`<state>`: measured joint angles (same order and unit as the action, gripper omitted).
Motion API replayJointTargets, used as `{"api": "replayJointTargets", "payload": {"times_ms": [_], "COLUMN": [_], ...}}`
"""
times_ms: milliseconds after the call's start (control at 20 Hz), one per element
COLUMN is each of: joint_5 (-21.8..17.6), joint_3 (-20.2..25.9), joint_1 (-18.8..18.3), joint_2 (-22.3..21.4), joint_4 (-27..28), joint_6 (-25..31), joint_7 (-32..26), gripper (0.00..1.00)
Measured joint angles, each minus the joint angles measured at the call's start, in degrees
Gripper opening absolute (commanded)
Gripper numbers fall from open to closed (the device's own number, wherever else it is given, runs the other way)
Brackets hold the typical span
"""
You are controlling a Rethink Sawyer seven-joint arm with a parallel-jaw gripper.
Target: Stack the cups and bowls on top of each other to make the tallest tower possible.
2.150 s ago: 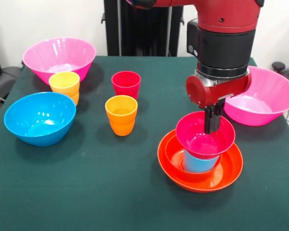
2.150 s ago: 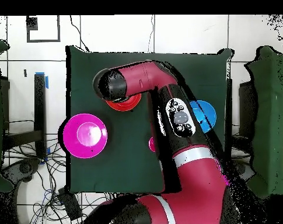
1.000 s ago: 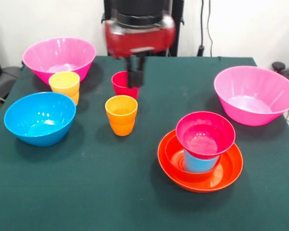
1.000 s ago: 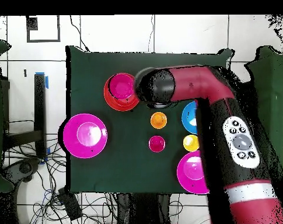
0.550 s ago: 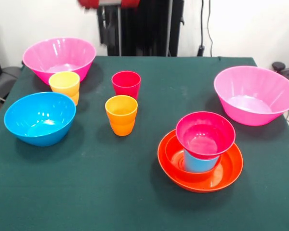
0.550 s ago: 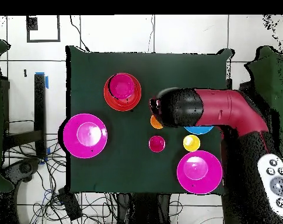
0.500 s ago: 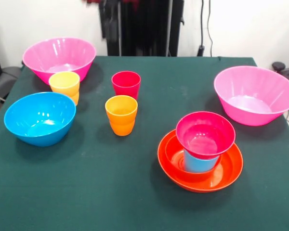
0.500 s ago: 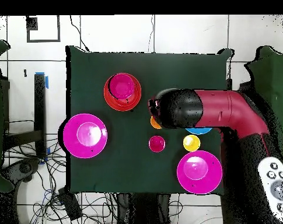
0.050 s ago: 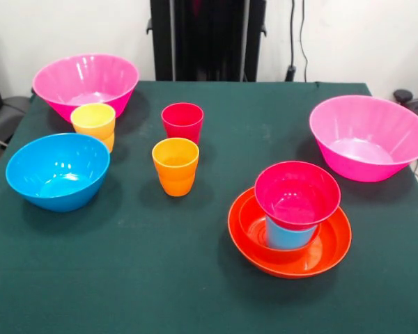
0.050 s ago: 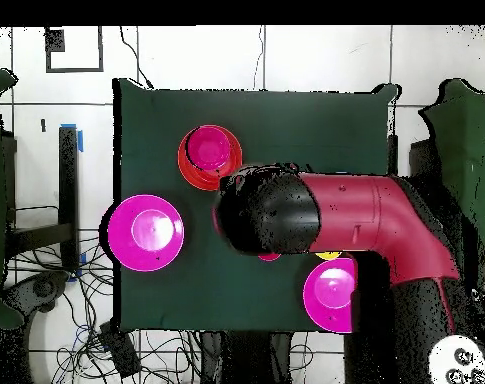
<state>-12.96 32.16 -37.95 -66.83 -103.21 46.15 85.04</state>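
Two pink bowls (image 9: 86, 82); blue bowl (image 9: 57, 170); crimson bowl (image 9: 297, 193) over blue cup (image 9: 287, 235) in orange bowl (image 9: 290, 239); red cup (image 9: 182, 121), orange cup (image 9: 175, 165), yellow cup (image 9: 93, 121); dark green table (image 9: 125, 271); red and black arm (image 10: 336, 215).

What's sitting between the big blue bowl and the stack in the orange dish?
In the front view, the orange cup stands between the blue bowl and the stack in the wide orange bowl; otherwise bare green tabletop.

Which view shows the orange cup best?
The front view: the orange cup stands in full view, upright, in front of the red cup. In the overhead view the arm covers that spot, so the cup does not show.
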Motion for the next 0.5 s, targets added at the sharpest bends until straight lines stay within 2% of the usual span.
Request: {"api": "replayJointTargets", "payload": {"times_ms": [300, 500], "joint_5": [-0.21, -1.75], "joint_3": [0.07, -0.02], "joint_1": [0.39, 0.45], "joint_2": [0.69, 2.25], "joint_4": [-3.99, -5.94], "joint_6": [-8.01, -11.46], "joint_7": [0.0, 0.0], "gripper": [0.0, 0.0]}}
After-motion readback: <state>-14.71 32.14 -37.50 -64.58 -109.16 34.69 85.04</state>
